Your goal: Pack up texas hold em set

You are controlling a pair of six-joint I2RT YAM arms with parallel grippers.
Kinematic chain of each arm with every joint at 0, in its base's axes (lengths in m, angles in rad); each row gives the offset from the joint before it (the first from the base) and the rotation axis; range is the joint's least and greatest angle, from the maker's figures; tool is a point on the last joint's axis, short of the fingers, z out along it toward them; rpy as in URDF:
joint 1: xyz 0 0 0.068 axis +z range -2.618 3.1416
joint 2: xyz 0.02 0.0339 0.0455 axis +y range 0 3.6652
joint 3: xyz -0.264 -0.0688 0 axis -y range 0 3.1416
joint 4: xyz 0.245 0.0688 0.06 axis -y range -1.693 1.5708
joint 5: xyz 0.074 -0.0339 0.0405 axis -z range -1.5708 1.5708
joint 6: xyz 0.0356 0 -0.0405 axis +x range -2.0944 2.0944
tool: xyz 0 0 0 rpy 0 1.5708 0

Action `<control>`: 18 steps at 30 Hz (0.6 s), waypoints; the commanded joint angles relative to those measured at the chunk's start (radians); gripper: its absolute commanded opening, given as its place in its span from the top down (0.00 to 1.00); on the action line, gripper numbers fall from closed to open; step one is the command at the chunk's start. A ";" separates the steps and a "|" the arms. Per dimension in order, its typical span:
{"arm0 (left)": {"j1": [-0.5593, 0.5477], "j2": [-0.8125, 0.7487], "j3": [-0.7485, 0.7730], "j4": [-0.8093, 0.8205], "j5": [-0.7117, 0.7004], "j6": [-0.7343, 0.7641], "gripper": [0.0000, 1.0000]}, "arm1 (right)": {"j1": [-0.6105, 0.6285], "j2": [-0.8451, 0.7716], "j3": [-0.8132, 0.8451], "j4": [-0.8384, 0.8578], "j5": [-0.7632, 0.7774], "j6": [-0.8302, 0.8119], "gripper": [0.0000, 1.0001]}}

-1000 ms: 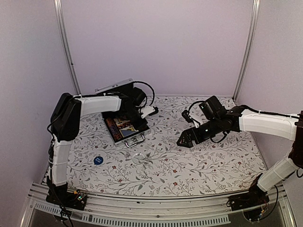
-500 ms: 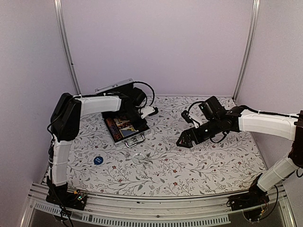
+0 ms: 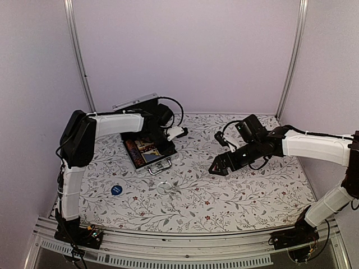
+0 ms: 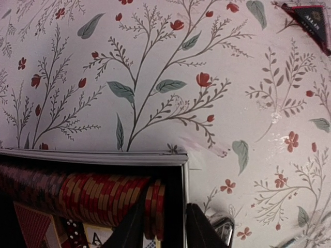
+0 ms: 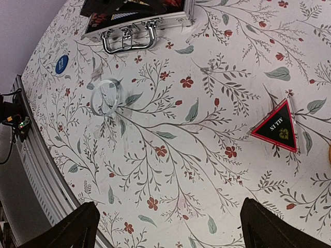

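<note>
**Top view.** Over the last second neither pincer [image 3: 217, 167] has visibly shifted over the flowered cloth [image 3: 252, 196]. The left pincer has begun to open. The case [image 3: 147, 151] lies open at the back left, lid raised toward the wall. The left pincer [image 3: 163, 141] is down at the case's right side. A blue disc [image 3: 116, 189] and a clear ring [image 3: 164, 186] lie loose on the cloth, well in front of the case. We judge the right arm will go for a stray piece, and packing is far from done.

**Left wrist view.** The fingers [image 4: 129, 227] straddle the case's thin metal wall and the end of the chips [image 4: 98, 191], a ridged red-and-tan row lying in black lining. The gap is narrow but widening. The triangle token [image 4: 313, 20] lies well apart, at the top corner.

**Right wrist view.** The jaws are spread wide with nothing between them. The triangle token is flat, black-faced and red-edged, and lies ahead to the right. The ring looks like thin see-through plastic. The handle [image 5: 129, 39] is bright, rounded chrome.
</note>
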 commanded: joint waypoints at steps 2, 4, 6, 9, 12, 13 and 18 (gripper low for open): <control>0.013 -0.061 0.004 0.016 0.023 -0.008 0.68 | -0.006 0.015 -0.016 0.021 -0.014 0.000 0.01; 0.014 -0.079 -0.001 0.023 0.041 -0.011 0.66 | -0.006 0.019 -0.016 0.024 -0.018 0.001 0.01; 0.014 -0.102 -0.009 0.031 0.053 -0.013 0.65 | -0.005 0.017 -0.016 0.026 -0.020 0.002 0.01; 0.015 -0.124 -0.021 0.044 0.067 -0.017 0.63 | -0.005 0.012 -0.016 0.026 -0.015 0.001 0.01; 0.018 -0.143 -0.033 0.053 0.079 -0.030 0.61 | -0.005 0.010 -0.015 0.026 -0.013 0.000 0.01; 0.019 -0.149 -0.039 0.056 0.081 -0.036 0.61 | -0.006 0.010 -0.014 0.026 -0.011 0.000 0.01; 0.022 -0.199 -0.085 0.100 0.045 -0.086 0.60 | -0.010 0.004 -0.012 0.024 0.021 0.003 0.01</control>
